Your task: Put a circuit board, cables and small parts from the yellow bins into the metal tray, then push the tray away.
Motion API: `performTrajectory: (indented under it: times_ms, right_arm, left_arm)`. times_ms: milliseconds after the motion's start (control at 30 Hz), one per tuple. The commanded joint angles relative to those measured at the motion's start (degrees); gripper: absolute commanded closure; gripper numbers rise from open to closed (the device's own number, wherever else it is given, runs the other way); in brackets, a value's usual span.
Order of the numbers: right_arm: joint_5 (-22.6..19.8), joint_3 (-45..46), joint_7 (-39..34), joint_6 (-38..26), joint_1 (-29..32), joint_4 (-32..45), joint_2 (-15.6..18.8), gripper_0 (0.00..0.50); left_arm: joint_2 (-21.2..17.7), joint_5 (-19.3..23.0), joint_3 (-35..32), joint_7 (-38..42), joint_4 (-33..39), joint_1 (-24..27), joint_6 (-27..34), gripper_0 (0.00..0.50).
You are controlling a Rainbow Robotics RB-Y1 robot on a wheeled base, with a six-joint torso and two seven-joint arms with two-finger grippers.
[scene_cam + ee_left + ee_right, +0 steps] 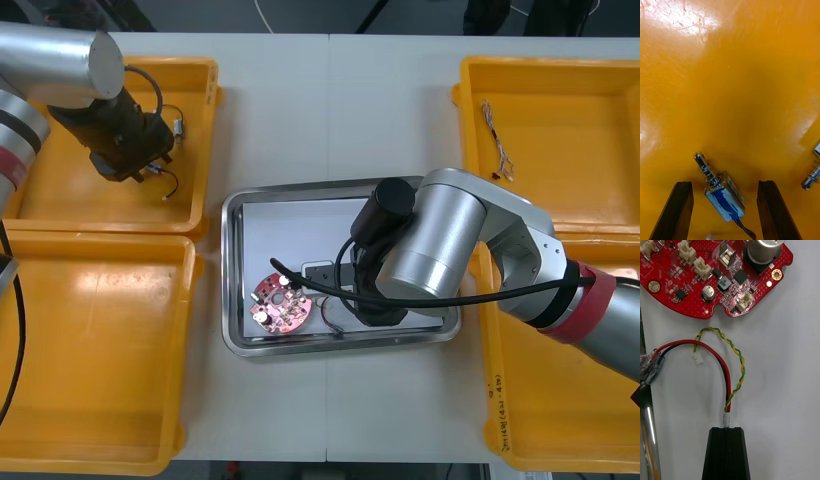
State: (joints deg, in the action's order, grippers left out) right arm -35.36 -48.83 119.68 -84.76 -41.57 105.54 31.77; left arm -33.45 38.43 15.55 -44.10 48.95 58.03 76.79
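Nipping cable (pixel 729 378), R pincer (pixel 729 430); L pincer (pixel 725 184) straddles part (pixel 724 197)

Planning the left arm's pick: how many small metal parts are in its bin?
2 in the yellow bin. One small metal part lies between the left gripper's open fingers; a second sits beyond one finger. Others may be hidden.

Colours: circuit board (pixel 715 273) — red, black chips, white sockets, gold-ringed holes; cable (pixel 738 363), one yellow-green twisted pair, one red and black pair, white plug; metal tray (pixel 229 270) white inside, rim silver; bins (pixel 100 370) yellow; small metal part (pixel 724 197) — silver, blue band.
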Motion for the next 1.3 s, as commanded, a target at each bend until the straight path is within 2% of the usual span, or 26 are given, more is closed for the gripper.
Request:
performTrajectory:
  times_ms: [33, 67, 100, 200, 233, 300, 367, 733, 900, 1133, 1300]
  right_arm:
    - [0.99, -0.57, 0.55, 0.39, 0.17, 0.81, -0.05, 0.222]
    - [1.43, -0.57, 0.55, 0.39, 0.17, 0.81, -0.13, 0.079]
    - [1.61, -0.57, 0.46, 0.39, 0.17, 0.81, -0.05, 0.0]
    - [1.78, -0.39, 0.38, 0.39, 0.17, 0.99, -0.13, 0.0]
    - [1.87, -0.39, 0.38, 0.3, 0.17, 1.25, 0.04, 0.0]
    - [2.05, -0.22, 0.38, 0.12, 0.17, 1.95, 0.31, 0.0]
    - [2.4, -0.13, 0.29, -0.14, 0.17, 2.57, 0.57, 0.0]
    - [2.66, 5.32, -0.06, -5.59, 0.26, 7.93, 0.39, 0.0]
    - [2.75, 10.24, -0.5, -13.41, 0.26, 12.85, 0.22, 0.0]
    - [2.66, 18.42, -1.21, -25.24, 0.26, 17.86, -0.05, 0.0]
    - [1.87, 23.78, -1.65, -25.24, 0.26, 19.44, 0.04, 0.0]
  left_arm:
    - [0.84, -0.2, 1.77, 1.03, -1.58, 3.05, -2.26, 0.0]
    - [0.93, -0.29, 1.77, 0.86, -1.85, 3.05, -2.61, 0.0]
    - [0.93, -0.29, 1.77, 0.77, -1.93, 3.05, -2.61, 0.0]
    - [0.93, -0.2, 1.77, 0.77, -1.93, 3.05, -2.61, 0.0]
    - [0.93, -0.2, 1.77, 0.77, -1.93, 3.05, -2.61, 0.095]
    - [0.93, -0.03, 1.77, 0.59, -1.93, 3.05, -2.61, 0.353]
    - [0.93, -0.03, 1.77, 0.59, -1.93, 3.05, -2.61, 0.497]
    - [0.58, 0.15, 0.71, 0.5, -1.93, 3.05, -2.52, 0.5]
    - [-1.01, 0.06, -1.49, 0.06, -0.44, 3.05, -1.03, 0.5]
    - [-4.52, -0.03, -4.12, -0.29, 6.15, 3.05, 7.41, 0.498]
    - [-6.28, 1.03, -6.14, -0.29, 11.95, 2.96, 13.74, 0.499]
